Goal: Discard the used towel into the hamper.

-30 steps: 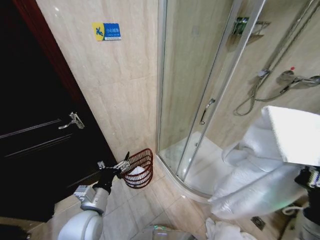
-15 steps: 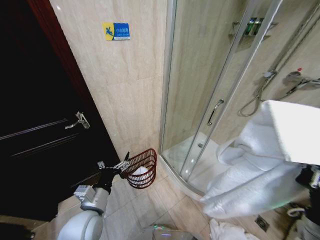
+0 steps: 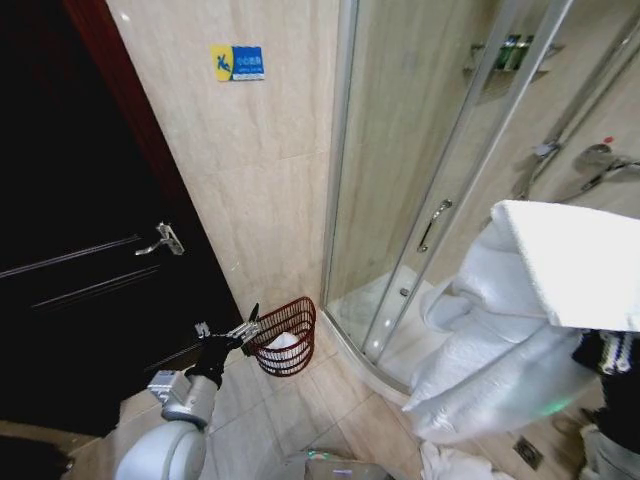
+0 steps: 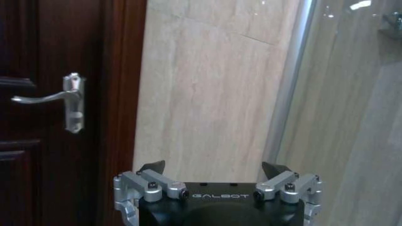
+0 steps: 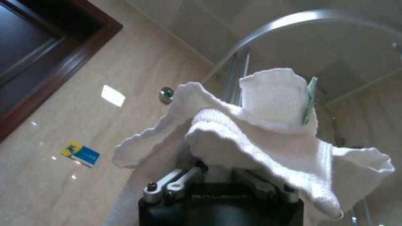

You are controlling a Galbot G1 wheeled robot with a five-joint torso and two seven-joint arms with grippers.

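Note:
The hamper (image 3: pixel 296 322), a small red-brown openwork basket, stands on the floor tiles against the wall beside the shower enclosure, with something white inside it. My left gripper (image 3: pixel 247 326) (image 4: pixel 213 168) hangs open and empty just left of the hamper's rim. The used towel (image 3: pixel 520 320) (image 5: pixel 251 136), large and white, is bunched and draped at the right, well above the floor and to the right of the hamper. My right gripper (image 5: pixel 217 175) is shut on the towel, whose folds cover the fingertips.
A dark wooden door with a lever handle (image 3: pixel 162 240) fills the left side. The glass shower enclosure (image 3: pixel 400 180) with its curved sill lies between hamper and towel. Another white cloth (image 3: pixel 450 464) lies on the floor near a drain (image 3: pixel 527 452).
The camera has turned, shifting the room slightly rightward in view. The towel in my right gripper has moved a little left and up. The left arm holds its pose.

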